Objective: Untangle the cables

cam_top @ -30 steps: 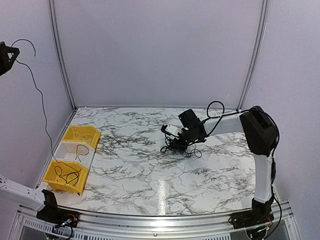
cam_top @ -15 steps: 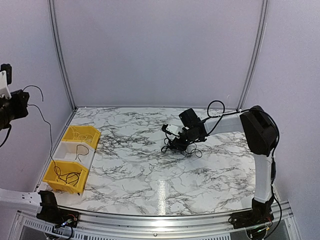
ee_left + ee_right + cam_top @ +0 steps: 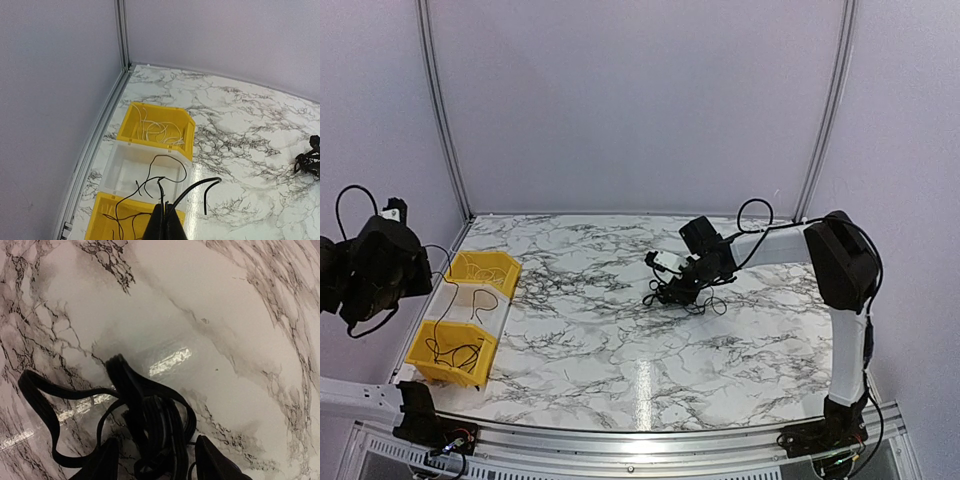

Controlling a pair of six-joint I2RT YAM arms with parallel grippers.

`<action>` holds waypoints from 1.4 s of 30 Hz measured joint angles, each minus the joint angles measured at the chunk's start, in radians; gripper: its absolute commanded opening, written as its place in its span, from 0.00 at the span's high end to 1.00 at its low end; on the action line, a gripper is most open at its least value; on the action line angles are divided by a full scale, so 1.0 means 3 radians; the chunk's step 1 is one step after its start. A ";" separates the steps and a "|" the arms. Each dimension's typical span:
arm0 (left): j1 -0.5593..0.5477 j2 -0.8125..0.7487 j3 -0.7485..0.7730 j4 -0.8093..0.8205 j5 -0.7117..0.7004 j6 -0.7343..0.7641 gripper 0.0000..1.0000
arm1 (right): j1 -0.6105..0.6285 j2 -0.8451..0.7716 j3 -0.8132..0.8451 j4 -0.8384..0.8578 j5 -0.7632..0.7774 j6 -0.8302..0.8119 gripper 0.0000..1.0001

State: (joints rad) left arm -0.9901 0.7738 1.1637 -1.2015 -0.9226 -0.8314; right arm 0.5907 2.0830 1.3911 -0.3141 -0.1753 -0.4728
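Note:
The cables (image 3: pixel 672 293) lie as a small black wiry bunch on the marble table (image 3: pixel 620 350), right of centre. My right gripper (image 3: pixel 682 282) is down on them. In the right wrist view its jaws (image 3: pixel 156 452) stand open, with the bunch (image 3: pixel 155 420) between the two fingers. High at the left, over the bins, my left gripper (image 3: pixel 418 275) is shut on one thin black cable (image 3: pixel 161 192). That cable loops and hangs over the white bin (image 3: pixel 125 170). The bunch also shows at the far right of the left wrist view (image 3: pixel 310 162).
Three bins stand in a row at the table's left edge: a far yellow bin (image 3: pixel 505 262) with pale wires, a white bin (image 3: pixel 455 297) and a near yellow bin (image 3: pixel 423 360) with black wires. Metal rails and lilac walls close in the table.
My left arm has swung down from high at the upper left toward the bins, with its cable. The right gripper's jaws have widened over the bunch.

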 measured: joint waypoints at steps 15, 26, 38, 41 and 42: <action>0.0003 0.0146 -0.0369 -0.0561 0.1066 -0.0760 1.00 | 0.0018 -0.0408 -0.0125 -0.0178 -0.0010 -0.0108 0.46; 0.0003 0.0726 -0.0785 -0.0665 0.1390 -0.0797 0.97 | 0.0103 -0.0456 -0.0225 -0.0181 -0.0083 -0.0161 0.45; 0.0264 0.1876 -0.0956 -0.0579 0.0975 -0.0868 0.89 | 0.0125 -0.0456 -0.0264 -0.0179 -0.0146 -0.0172 0.46; 0.0324 0.1994 -0.0989 -0.0553 0.0977 -0.0825 0.72 | 0.0130 -0.0456 -0.0276 -0.0182 -0.0150 -0.0172 0.45; 0.0348 0.2008 -0.0993 -0.0530 0.0983 -0.0800 0.65 | 0.0131 -0.0456 -0.0276 -0.0183 -0.0150 -0.0172 0.45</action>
State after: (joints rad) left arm -0.8856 1.3762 0.8658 -1.3605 -0.6277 -1.0714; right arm 0.6300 1.9461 1.3083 -0.3691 -0.2203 -0.5243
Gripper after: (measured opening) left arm 0.186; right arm 0.545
